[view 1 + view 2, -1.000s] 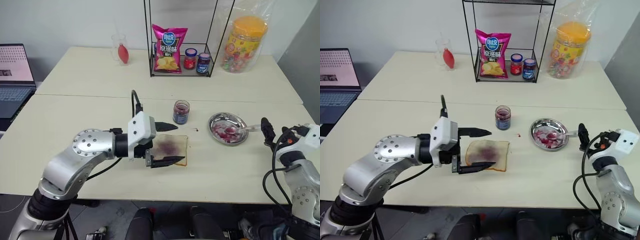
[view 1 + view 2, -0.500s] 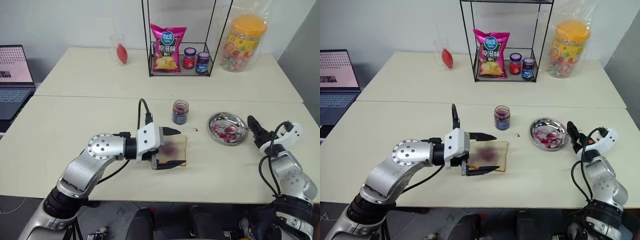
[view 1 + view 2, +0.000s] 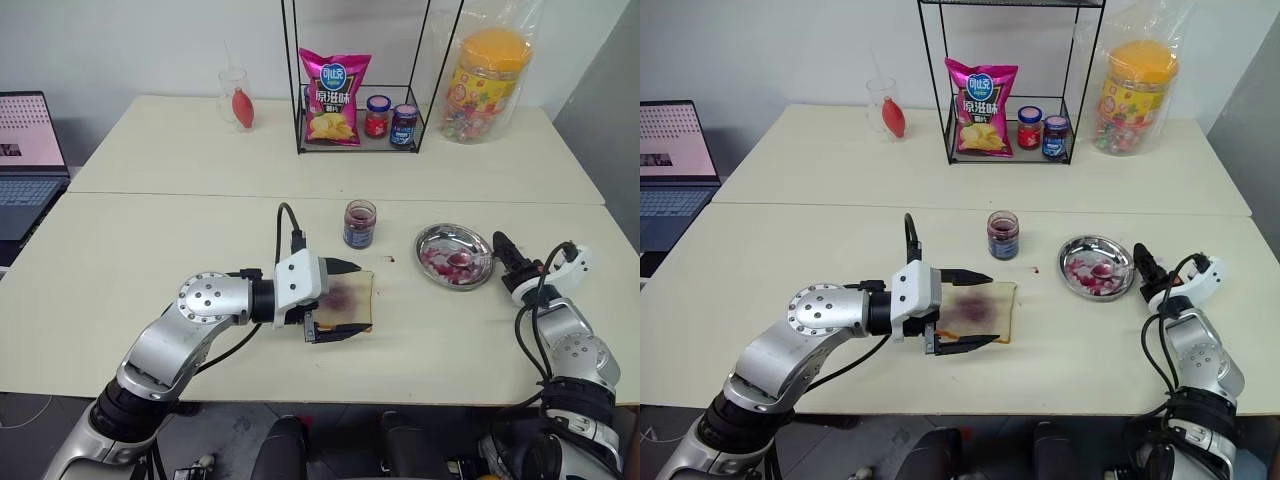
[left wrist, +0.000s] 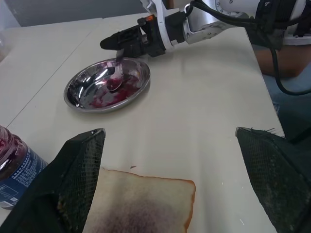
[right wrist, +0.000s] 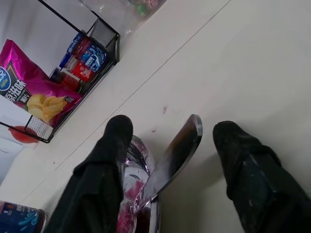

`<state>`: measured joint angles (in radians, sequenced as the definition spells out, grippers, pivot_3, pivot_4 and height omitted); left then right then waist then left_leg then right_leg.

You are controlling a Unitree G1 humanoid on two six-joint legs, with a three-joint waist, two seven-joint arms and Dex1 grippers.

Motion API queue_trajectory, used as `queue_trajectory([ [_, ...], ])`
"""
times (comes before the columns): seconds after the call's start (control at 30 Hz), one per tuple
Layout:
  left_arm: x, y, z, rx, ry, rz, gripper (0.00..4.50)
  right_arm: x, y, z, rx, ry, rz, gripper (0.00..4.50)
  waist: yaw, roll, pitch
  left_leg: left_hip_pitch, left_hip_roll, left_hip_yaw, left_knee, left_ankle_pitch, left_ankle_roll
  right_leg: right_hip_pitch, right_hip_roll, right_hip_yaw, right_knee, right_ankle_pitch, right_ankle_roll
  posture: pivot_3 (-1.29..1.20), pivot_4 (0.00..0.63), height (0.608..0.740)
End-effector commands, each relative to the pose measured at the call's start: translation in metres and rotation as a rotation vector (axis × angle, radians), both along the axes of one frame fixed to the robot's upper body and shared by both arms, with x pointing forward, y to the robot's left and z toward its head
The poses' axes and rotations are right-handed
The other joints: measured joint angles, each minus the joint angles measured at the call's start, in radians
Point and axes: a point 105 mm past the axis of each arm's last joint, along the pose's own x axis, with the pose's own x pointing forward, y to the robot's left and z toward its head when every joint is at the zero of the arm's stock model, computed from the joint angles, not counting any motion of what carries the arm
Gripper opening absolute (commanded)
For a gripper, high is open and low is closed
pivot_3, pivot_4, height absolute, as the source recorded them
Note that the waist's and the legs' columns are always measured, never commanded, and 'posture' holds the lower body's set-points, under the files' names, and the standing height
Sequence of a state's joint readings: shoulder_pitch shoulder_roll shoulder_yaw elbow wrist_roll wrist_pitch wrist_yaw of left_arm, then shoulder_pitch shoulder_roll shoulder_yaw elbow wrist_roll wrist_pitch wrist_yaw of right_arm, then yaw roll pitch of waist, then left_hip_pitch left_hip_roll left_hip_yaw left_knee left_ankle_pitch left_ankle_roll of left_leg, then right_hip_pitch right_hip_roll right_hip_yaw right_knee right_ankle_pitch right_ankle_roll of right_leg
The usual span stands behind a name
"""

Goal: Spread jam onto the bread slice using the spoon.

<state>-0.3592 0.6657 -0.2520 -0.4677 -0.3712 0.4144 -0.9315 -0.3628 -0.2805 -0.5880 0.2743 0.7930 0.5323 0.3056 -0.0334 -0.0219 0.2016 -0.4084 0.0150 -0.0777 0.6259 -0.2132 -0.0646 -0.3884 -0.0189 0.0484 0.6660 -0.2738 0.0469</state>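
The bread slice (image 3: 350,310), with a purple jam smear (image 3: 345,296) in its middle, lies on the table in front of me. My left gripper (image 3: 356,298) stands open, one finger on each side of the slice. The spoon (image 3: 468,260) rests in a small metal dish (image 3: 436,241) smeared with jam, and its handle (image 5: 179,148) sticks out over the rim. My right gripper (image 5: 172,127) is level at the dish's right edge. Its fingers (image 5: 109,160) straddle the handle with a gap on both sides, so it is open.
An open jam jar (image 3: 360,222) stands just behind the bread. A wire rack (image 3: 300,120) at the back holds a chips bag (image 3: 335,96) and two lidded jars (image 3: 390,117). A candy jar (image 3: 487,72), a glass cup (image 3: 236,98) and a laptop (image 3: 28,150) sit farther off.
My right gripper has come forward to the dish, rolled, and its fingers have drawn closer around the spoon handle. The left gripper stays open around the bread.
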Motion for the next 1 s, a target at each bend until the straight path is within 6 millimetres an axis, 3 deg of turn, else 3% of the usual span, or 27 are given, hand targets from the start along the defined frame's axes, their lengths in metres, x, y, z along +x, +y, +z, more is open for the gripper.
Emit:
queue_trajectory([
  [0.03,-0.001,-0.001,0.010,-0.005,-0.040,-0.012,4.50,0.001,-0.006,0.015,-0.006,-0.067,-0.021,1.97,0.000,0.000,0.000,0.000,0.000,0.000,0.000,0.000,0.000,0.000,0.000,0.000,0.000,0.000,0.000,0.00,0.150,0.740],
  [0.33,0.003,0.004,0.009,0.014,-0.041,0.004,4.50,-0.001,-0.007,0.018,0.009,-0.096,-0.024,0.15,0.000,0.000,-0.001,0.000,0.000,0.000,0.003,0.000,0.000,0.002,0.000,0.000,0.000,0.001,0.002,0.00,0.150,0.740],
  [0.57,0.011,0.017,0.009,-0.004,-0.050,0.096,4.50,-0.008,0.003,0.046,-0.037,-0.176,0.038,0.03,0.001,0.001,-0.001,0.001,0.000,0.000,0.002,0.001,0.001,0.002,0.000,0.000,0.000,0.001,0.003,0.00,0.150,0.740],
  [0.67,0.020,0.033,0.011,-0.042,-0.040,0.209,4.50,-0.019,0.022,0.079,-0.137,-0.257,0.110,0.03,0.001,0.003,0.000,0.000,0.000,0.000,0.002,0.001,0.001,0.000,0.000,0.000,0.000,0.001,0.003,0.00,0.150,0.740],
  [0.8,0.029,0.048,0.014,-0.072,-0.046,0.313,4.50,-0.026,0.048,0.107,-0.260,-0.316,0.181,0.03,-0.001,0.004,0.001,-0.001,0.000,0.000,0.002,0.001,0.001,-0.001,0.000,0.000,0.000,0.001,0.003,0.00,0.150,0.740],
  [0.9,0.045,0.072,0.020,-0.114,-0.077,0.479,4.50,-0.024,0.099,0.151,-0.426,-0.451,0.297,0.03,-0.008,0.005,0.001,0.000,0.000,0.000,0.002,0.001,0.001,-0.001,0.000,0.001,0.001,0.000,0.004,0.00,0.150,0.740],
  [1.0,0.052,0.080,0.024,-0.159,-0.077,0.552,4.50,-0.017,0.130,0.174,-0.471,-0.533,0.367,0.03,-0.013,0.005,0.001,0.000,0.001,0.000,0.002,0.002,0.003,-0.001,0.000,0.000,0.002,0.001,0.004,0.00,0.150,0.740],
])
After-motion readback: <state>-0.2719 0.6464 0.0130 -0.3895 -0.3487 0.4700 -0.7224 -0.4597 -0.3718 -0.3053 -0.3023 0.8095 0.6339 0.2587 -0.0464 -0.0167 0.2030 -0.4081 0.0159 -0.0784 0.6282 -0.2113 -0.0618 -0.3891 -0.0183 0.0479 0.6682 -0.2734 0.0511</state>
